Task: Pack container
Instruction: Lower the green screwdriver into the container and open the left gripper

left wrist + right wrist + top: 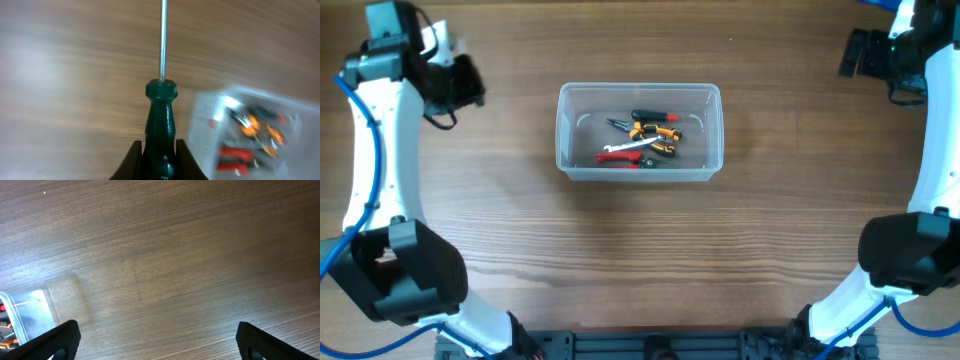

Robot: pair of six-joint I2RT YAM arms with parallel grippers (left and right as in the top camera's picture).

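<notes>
The clear plastic container (638, 132) stands on the wooden table and holds several hand tools with orange, red and black handles (642, 138). It also shows blurred in the left wrist view (250, 132) and at the left edge of the right wrist view (27, 315). My left gripper (160, 152), at the far left of the table (460, 82), is shut on a green-handled screwdriver (161, 115) whose metal shaft points away from the jaws. My right gripper (157, 337) is open and empty above bare table at the far right (855, 55).
Wooden table (640, 250) surrounds the container on all sides. Both arm bases stand at the near edge, left (410, 270) and right (910, 250).
</notes>
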